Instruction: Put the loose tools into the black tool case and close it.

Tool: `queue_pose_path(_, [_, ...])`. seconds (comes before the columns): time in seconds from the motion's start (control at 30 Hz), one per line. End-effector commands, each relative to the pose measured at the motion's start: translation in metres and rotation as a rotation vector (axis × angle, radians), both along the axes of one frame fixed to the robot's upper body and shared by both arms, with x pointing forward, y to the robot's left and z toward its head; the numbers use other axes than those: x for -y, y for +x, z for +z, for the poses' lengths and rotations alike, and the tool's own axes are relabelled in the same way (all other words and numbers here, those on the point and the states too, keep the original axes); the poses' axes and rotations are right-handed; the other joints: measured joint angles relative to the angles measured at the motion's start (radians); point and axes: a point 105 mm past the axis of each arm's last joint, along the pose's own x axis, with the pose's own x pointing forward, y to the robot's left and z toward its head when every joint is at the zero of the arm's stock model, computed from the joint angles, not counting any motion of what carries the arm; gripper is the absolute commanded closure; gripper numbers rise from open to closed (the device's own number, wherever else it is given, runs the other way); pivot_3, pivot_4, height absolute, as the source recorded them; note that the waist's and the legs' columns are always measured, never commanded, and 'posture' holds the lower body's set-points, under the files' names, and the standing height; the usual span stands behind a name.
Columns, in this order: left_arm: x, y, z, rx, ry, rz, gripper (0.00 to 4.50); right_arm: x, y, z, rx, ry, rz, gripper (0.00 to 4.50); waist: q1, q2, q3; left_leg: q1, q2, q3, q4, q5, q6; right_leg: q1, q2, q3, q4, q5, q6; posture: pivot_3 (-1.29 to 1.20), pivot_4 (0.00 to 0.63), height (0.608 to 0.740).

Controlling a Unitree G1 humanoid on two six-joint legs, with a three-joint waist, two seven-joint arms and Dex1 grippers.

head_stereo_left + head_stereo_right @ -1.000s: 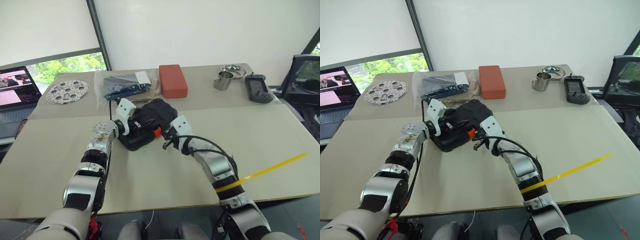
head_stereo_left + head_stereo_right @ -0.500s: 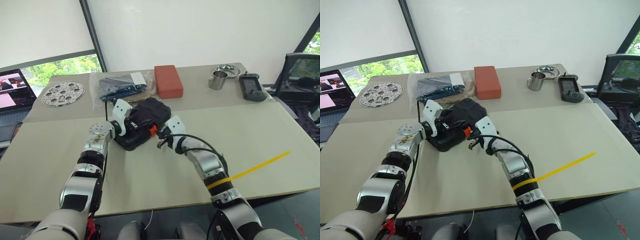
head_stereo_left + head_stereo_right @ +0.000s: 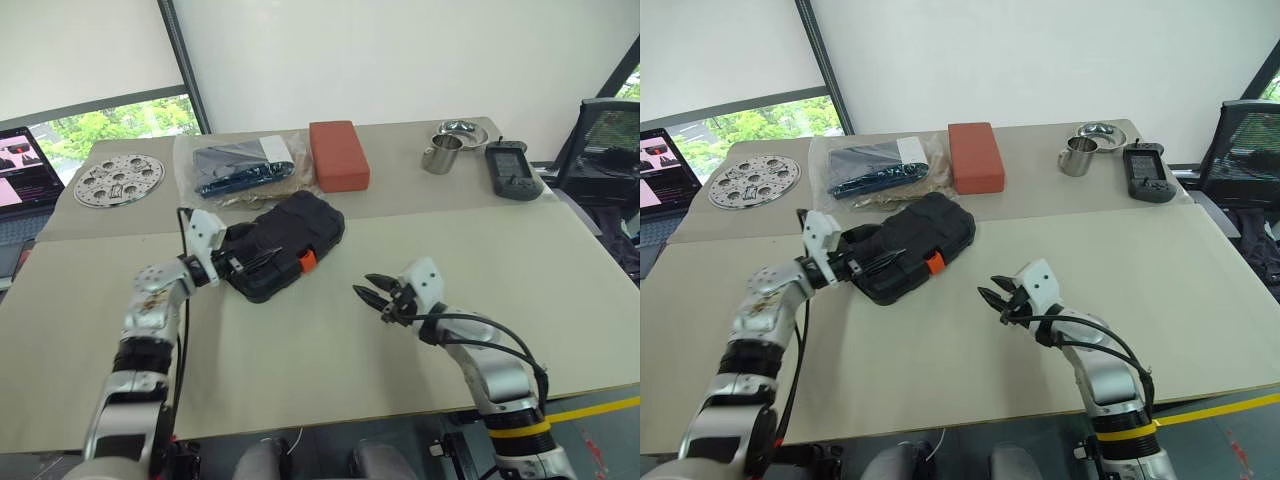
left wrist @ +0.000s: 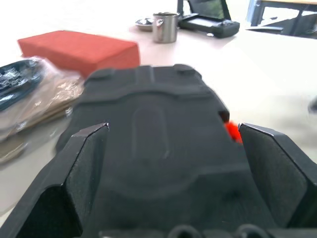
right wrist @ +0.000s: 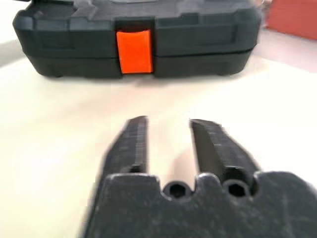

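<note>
With its lid down and orange latch point(image 5: 132, 50) flush, the black hinged plastic tool case point(image 3: 285, 243) sits centre-frame, apparently finished; both grippers, left gripper point(image 3: 240, 262) and right gripper point(image 3: 375, 297), are parted and empty.

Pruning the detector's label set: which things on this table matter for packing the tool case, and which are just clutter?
Job-relevant:
- black tool case, lid down, orange latch at its front
- left gripper, open at the case
- right gripper, open, clear of the case

Clutter:
- red-brown block
- clear plastic bag
- steel cup
- grey handheld device
- perforated metal disc
- laptop
</note>
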Motion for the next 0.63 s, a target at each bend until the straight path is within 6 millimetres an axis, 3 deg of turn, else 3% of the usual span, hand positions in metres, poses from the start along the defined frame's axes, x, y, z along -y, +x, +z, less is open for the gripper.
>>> queue_pose_path(0.03, [-0.017, -0.032, -0.005, -0.052, 0.022, 0.026, 0.0, 0.028, -0.007, 0.01, 0.053, 0.007, 0.014, 1.27, 0.008, -0.003, 0.004, -0.002, 0.001, -0.001, 0.0, 0.0, 0.0, -0.001, 0.0, 0.0, -0.001, 0.0, 0.0, 0.0, 0.15, 0.74])
queue_pose_path(0.17, [-0.029, -0.077, -0.016, -0.134, 0.013, 0.068, 0.0, 0.054, -0.018, -0.001, 0.027, 0.0, 0.025, 0.01, 0.014, -0.002, 0.008, -0.001, -0.002, 0.0, -0.001, -0.001, 0.001, 0.002, -0.009, -0.002, -0.004, 0.0, 0.0, 0.0, 0.15, 0.74])
queue_pose_path(0.3, [-0.024, -0.119, -0.035, -0.215, 0.051, 0.08, 0.0, 0.07, -0.028, -0.014, -0.002, 0.016, 0.031, 0.01, 0.027, -0.005, 0.017, -0.001, -0.003, 0.001, -0.001, -0.003, 0.003, 0.003, -0.014, -0.004, -0.009, 0.0, -0.001, 0.0, 0.15, 0.74])
queue_pose_path(0.37, [-0.021, -0.133, -0.048, -0.226, 0.106, 0.134, 0.0, 0.08, -0.031, -0.019, 0.001, 0.014, 0.013, 0.01, 0.032, -0.003, 0.018, -0.001, -0.002, 0.0, -0.001, -0.008, -0.005, 0.004, -0.015, -0.007, -0.011, 0.002, -0.003, 0.0, 0.15, 0.74])
queue_pose_path(0.43, [-0.016, -0.139, -0.052, -0.228, 0.12, 0.158, 0.0, 0.085, -0.031, -0.019, 0.008, 0.028, -0.005, 0.01, 0.037, -0.003, 0.02, -0.001, -0.002, 0.001, -0.001, -0.009, -0.006, 0.004, -0.017, -0.007, -0.015, 0.003, -0.003, 0.0, 0.15, 0.74])
queue_pose_path(0.63, [-0.014, -0.131, -0.049, -0.187, 0.12, 0.233, 0.0, 0.086, -0.031, -0.013, 0.025, 0.041, 0.003, 0.01, 0.049, -0.002, 0.021, -0.005, -0.002, 0.001, -0.001, -0.01, -0.005, 0.003, -0.018, -0.01, -0.015, 0.004, -0.004, 0.0, 0.15, 0.74])
